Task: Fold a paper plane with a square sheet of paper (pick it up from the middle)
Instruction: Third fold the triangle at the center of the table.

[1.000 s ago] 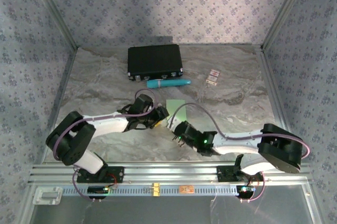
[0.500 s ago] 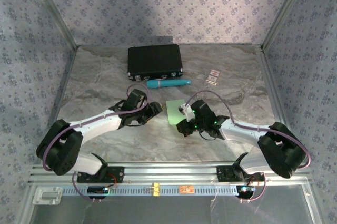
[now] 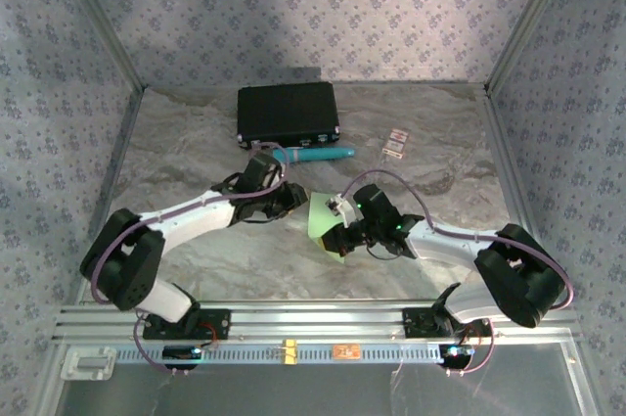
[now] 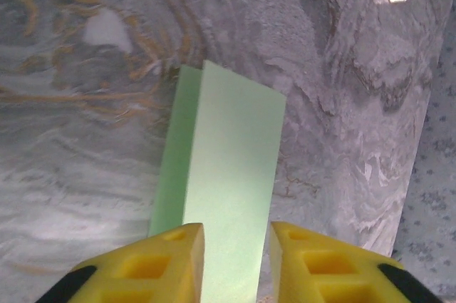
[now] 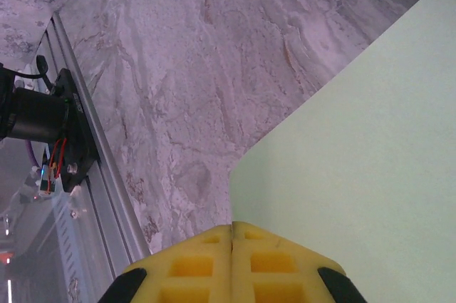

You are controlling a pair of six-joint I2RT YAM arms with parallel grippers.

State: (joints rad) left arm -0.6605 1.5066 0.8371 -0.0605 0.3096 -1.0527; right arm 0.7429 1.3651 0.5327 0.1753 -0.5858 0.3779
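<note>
Right gripper (image 5: 232, 228) was pinched shut on the square sheet of paper (image 4: 228, 167), held between both arms. Left gripper (image 4: 236, 235) stood apart, the sheet's long axis running straight ahead of its fingers.

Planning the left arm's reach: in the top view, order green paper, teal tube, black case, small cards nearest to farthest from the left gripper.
1. green paper, at the left gripper
2. teal tube, just behind
3. black case, farther back
4. small cards, back right

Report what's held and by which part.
The right gripper pinches the square sheet of paper at one edge; the left gripper is just short of another edge, jaws apart.
</note>
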